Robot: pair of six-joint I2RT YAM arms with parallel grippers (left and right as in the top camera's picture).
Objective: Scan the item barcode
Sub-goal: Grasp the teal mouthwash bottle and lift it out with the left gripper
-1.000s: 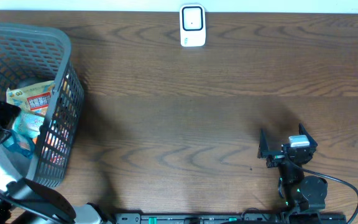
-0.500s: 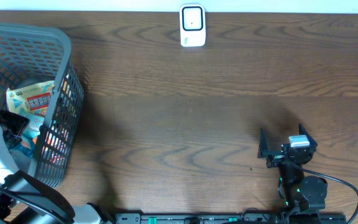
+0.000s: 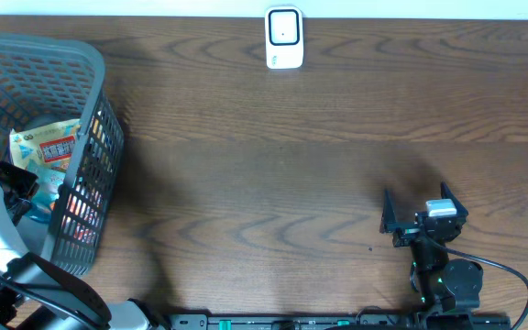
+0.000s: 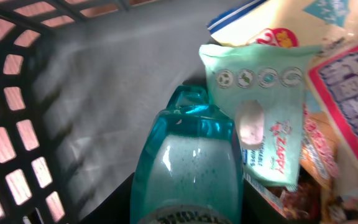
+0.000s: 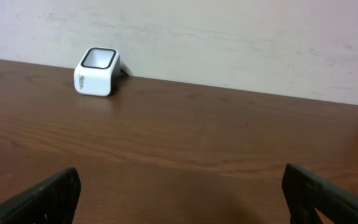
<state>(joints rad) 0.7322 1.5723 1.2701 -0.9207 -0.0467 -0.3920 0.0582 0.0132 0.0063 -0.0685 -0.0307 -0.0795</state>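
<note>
A teal clear bottle lies in the grey basket at the table's left end. My left gripper reaches down inside the basket, one black finger pressed against each side of the bottle; its label end is cut off at the bottom of the left wrist view. From overhead this gripper sits low among the packets. The white barcode scanner stands at the table's far edge, also visible as the scanner in the right wrist view. My right gripper rests open and empty near the front right.
A mint-green wipes pack lies against the bottle's right side, with a yellow and red snack packet and other packets around it. The basket's lattice wall rises close on the left. Brown wooden table spans between basket and right arm.
My left gripper's jaws have closed in from wide open onto the teal bottle, and the arm shifted slightly inside the basket. The right arm has not moved.
</note>
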